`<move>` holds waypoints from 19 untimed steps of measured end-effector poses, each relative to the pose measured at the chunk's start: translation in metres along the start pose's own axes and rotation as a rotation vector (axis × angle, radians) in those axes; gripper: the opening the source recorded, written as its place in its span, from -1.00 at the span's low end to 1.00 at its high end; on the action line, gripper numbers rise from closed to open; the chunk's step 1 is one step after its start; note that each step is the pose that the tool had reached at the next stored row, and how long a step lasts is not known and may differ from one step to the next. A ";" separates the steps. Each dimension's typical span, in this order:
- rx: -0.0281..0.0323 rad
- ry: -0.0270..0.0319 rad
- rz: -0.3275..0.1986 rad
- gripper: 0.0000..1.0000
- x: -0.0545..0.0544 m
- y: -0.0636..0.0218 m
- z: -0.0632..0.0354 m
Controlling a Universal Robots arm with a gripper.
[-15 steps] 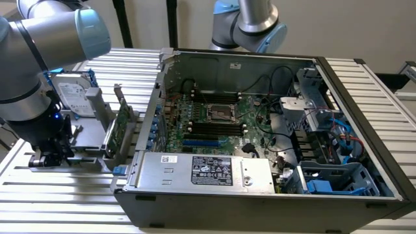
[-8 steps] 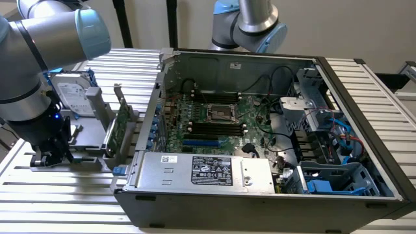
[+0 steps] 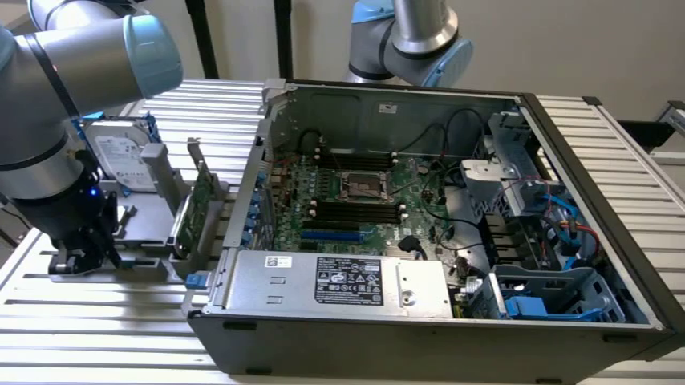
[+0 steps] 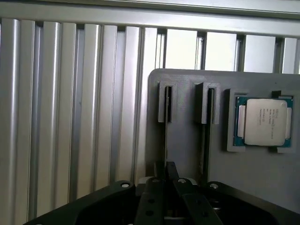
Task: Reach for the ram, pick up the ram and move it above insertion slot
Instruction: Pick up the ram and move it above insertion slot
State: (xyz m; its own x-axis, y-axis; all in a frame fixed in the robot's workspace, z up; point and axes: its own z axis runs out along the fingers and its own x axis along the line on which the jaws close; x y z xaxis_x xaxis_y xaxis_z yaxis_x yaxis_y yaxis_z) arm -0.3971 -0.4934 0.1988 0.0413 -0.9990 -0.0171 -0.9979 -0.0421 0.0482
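Note:
In the wrist view the ram (image 4: 166,140) appears edge-on, a thin dark strip standing in one slot of a grey holder (image 4: 187,150). My gripper (image 4: 166,172) is down over it, with the fingers (image 4: 158,169) drawn close together on either side of the strip. In the exterior view the gripper (image 3: 91,255) hangs low over the same holder (image 3: 144,265), at the exterior view's left of the open computer case (image 3: 599,192). The black memory slots (image 3: 358,210) lie on the motherboard inside the case, well away from the gripper.
A processor chip (image 4: 262,122) rests in a recess of the holder. A broad green card with a metal bracket (image 3: 196,210) stands upright between the gripper and the case. A hard drive (image 3: 120,159) stands behind. A second arm (image 3: 423,40) rises behind the case.

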 end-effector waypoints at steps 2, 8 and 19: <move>0.0004 -0.0009 0.019 -0.73 0.000 -0.0001 0.0000; 0.0004 -0.0013 0.027 -0.73 0.000 -0.0001 0.0000; -0.0125 -0.0018 0.027 -0.73 0.000 -0.0003 -0.0097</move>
State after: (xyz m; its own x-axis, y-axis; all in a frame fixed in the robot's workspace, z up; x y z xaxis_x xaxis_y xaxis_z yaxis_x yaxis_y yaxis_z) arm -0.3963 -0.4935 0.2084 0.0138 -0.9998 -0.0174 -0.9980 -0.0149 0.0612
